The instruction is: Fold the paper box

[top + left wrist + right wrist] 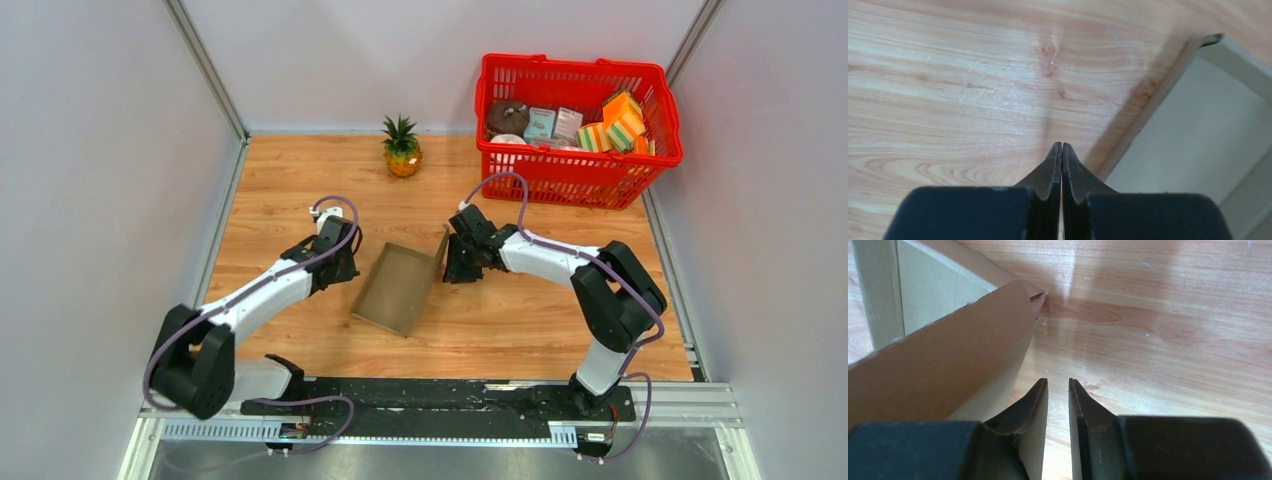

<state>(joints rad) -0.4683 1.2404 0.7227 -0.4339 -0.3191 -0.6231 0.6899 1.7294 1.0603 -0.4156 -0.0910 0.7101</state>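
With the left hand [338, 262] moving fast just left of the paper box [398, 288], its wrist view shows the fingers [1054, 165] pressed together on nothing, only bare wood of the surface [520, 320] under them. The overhead doesn't show me whether it touches the box's left wall, so I call it beside, not on. The box sits mid-surface between the two hands as a shallow open tray. Its walls are partly up, and the tall flap [440, 248] on its right side stands tilted. The right hand [458, 268] is just right of that flap. Its wrist view has the fingers a little apart with wood showing through the slit, so it pinches nothing, and the cardboard [948, 355] runs along the outer side of the left finger. I can't tell if that's contact. The red basket [570, 65] with its packages is well apart at the back right, so it's no factor. On risk, I judge the fold unfinished. The cardboard is thin and nothing pins it, so a push from either hand could slide or spin the whole tray instead of bending a crease. The flap could spring back or buckle off its crease line. A shut left hand can't catch a wall if the box skates.
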